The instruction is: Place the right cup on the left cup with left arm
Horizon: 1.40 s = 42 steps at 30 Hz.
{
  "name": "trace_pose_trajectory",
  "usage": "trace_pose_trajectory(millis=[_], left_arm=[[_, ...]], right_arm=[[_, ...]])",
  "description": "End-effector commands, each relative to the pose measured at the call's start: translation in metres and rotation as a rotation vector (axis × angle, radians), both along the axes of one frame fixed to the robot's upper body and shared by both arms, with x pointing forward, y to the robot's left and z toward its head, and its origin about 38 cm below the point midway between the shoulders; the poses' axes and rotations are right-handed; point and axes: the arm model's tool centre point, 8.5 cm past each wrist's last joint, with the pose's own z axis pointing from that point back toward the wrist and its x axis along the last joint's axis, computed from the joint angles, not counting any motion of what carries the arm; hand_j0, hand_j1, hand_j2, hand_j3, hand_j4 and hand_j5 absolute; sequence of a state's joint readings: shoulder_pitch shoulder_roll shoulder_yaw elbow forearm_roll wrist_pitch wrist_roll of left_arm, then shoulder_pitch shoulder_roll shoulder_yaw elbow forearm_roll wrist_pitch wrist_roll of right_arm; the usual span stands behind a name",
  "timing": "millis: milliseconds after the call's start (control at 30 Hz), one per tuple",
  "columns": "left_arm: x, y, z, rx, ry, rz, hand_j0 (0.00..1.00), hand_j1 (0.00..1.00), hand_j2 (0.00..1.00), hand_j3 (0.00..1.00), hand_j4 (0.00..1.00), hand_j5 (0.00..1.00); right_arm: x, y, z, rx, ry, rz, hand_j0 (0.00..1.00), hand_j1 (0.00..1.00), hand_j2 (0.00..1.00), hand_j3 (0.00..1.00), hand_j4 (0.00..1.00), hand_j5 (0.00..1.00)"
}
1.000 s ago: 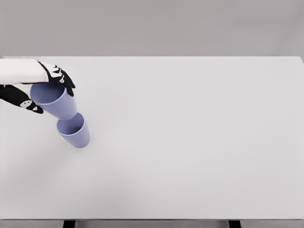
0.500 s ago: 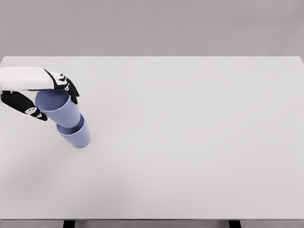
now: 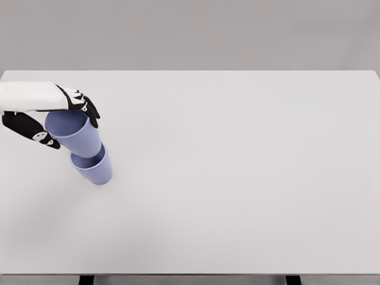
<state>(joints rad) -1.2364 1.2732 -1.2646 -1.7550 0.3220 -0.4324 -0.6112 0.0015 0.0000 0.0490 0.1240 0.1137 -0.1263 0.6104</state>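
Observation:
Two lavender cups are at the table's left. The lower cup (image 3: 95, 169) stands upright on the white table (image 3: 237, 166). The upper cup (image 3: 76, 134) is tilted, its base inside the lower cup's mouth. My left hand (image 3: 65, 122) comes in from the left edge and is shut on the upper cup near its rim, fingers (image 3: 89, 108) over the far side and thumb (image 3: 37, 135) on the near side. The right arm is out of view.
The table's front edge runs along the bottom of the picture, with dark legs (image 3: 86, 279) below it. A grey wall stands behind the far edge.
My left hand has carried the held cup down and slightly right, from just above the standing cup to its base sitting inside that cup's mouth. Little moved in the last half second.

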Motion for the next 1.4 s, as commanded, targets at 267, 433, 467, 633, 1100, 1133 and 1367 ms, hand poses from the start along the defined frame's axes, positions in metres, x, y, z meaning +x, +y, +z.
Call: trace_pose_trajectory(millis=[267,433,467,633,1100,1133,1367], left_arm=[[0.008,0.008,-0.006,0.000,0.012,0.035,0.53,0.53,0.53,0.53,0.53,0.53],[0.009,0.007,-0.012,0.001,0.026,0.035,0.53,0.53,0.53,0.53,0.53,0.53],[0.009,0.008,-0.013,0.001,0.029,0.037,0.53,0.53,0.53,0.53,0.53,0.53],[0.008,0.008,-0.013,0.001,0.028,0.037,0.56,0.56,0.56,0.56,0.56,0.56],[0.008,0.006,-0.011,-0.002,0.021,0.032,0.84,0.84,0.84,0.84,0.84,0.84],[0.008,0.006,-0.011,-0.002,0.021,0.032,0.85,0.85,0.85,0.85,0.85,0.85],[0.008,0.006,-0.011,-0.002,0.023,0.030,0.99,0.99,0.99,0.99,0.99,0.99]], right_arm=[[0.000,0.000,0.000,0.000,0.001,0.001,1.00,1.00,1.00,1.00,1.00,1.00],[0.000,0.000,0.000,0.001,-0.001,0.001,1.00,1.00,1.00,1.00,1.00,1.00],[0.000,0.000,0.000,0.001,-0.001,0.001,1.00,1.00,1.00,1.00,1.00,1.00],[0.000,0.000,0.000,0.001,-0.001,0.001,1.00,1.00,1.00,1.00,1.00,1.00],[0.000,0.000,0.000,0.000,0.001,0.001,1.00,1.00,1.00,1.00,1.00,1.00],[0.000,0.000,0.000,0.000,0.001,0.001,1.00,1.00,1.00,1.00,1.00,1.00],[0.000,0.000,0.000,0.001,-0.001,0.001,1.00,1.00,1.00,1.00,1.00,1.00]])
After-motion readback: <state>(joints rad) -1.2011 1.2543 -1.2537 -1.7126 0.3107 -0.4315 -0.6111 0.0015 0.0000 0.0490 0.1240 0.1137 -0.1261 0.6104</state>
